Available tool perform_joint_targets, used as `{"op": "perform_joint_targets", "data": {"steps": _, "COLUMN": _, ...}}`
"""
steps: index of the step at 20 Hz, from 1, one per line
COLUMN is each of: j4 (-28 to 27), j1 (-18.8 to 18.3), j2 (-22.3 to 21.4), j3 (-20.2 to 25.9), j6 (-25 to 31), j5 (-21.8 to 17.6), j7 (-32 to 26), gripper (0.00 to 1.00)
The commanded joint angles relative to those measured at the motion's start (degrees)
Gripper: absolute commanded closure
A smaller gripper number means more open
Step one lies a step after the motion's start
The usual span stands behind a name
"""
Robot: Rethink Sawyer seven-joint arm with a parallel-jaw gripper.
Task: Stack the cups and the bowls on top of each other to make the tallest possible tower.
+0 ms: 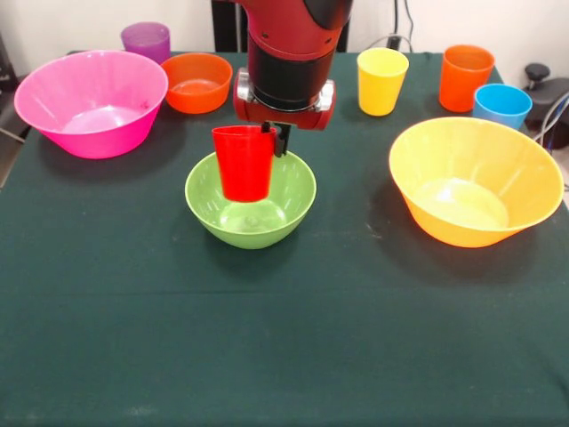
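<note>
The pincer (269,135) grips the red cup (244,162) by its rim, holding it upright just above the green bowl (251,201). The cup is smooth, tapered and glossy; its base hangs inside the bowl, at the surface's (284,338) centre.

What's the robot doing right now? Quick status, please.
Gripper shut on red cup, upright, held over green bowl. Cannot tell if cup touches bowl. Nothing in the way; other cups and bowls stand apart.
</note>
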Motion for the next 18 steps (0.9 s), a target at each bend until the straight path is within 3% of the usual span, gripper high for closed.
{"op": "perform_joint_targets", "data": {"steps": 1, "j4": 1.49, "j1": 0.66, "j2": 1.61, "j3": 1.46, "j6": -1.09, "j5": -3.08, "j7": -3.16, "gripper": 1.00}}
{"op": "perform_joint_targets", "data": {"steps": 18, "j4": 2.96, "j1": 0.60, "j2": 1.64, "j3": 1.43, "j6": -4.31, "j5": -3.61, "j7": -2.42, "gripper": 1.00}}
